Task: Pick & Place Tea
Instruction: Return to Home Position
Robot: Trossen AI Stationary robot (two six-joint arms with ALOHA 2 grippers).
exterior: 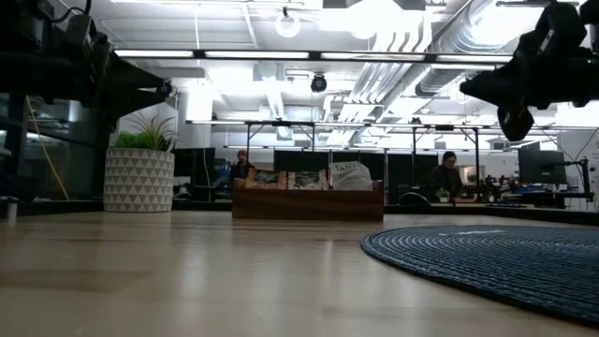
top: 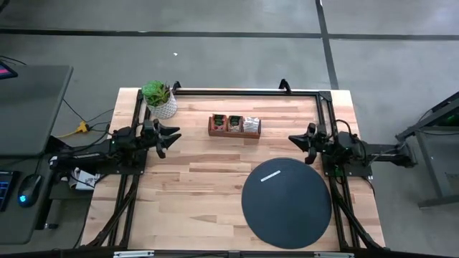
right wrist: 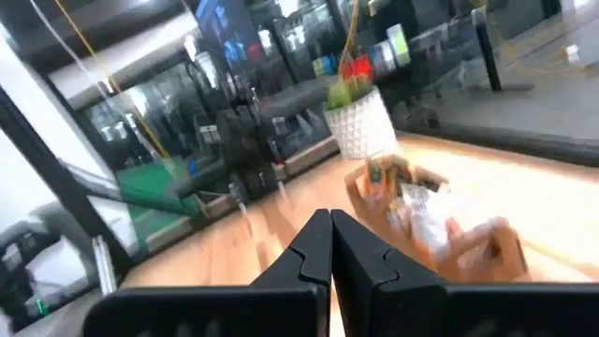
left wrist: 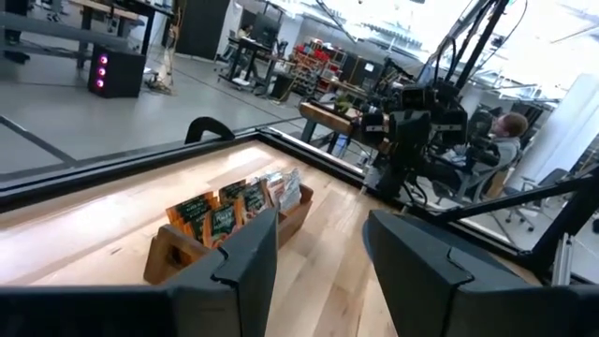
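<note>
Left claw (top: 168, 140) hangs over the bench's (top: 201, 186) left edge, released: its wrist view shows you the fingers (left wrist: 245, 267) well apart with nothing between them. Right claw (top: 300, 146) hangs at the right edge, clenched on nothing; its fingers (right wrist: 301, 265) touch. You see the tea sachets (top: 234, 122) standing in all three sections of the wooden tray (top: 234, 134). In the low view its front wall hides their lower halves, so the count is unclear. Thin white strip (top: 272, 175) on the black mat (top: 287, 208): cannot identify.

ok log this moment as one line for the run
left gripper open, raised at left | right gripper shut, raised at right | tea sachets in wooden tray
</note>
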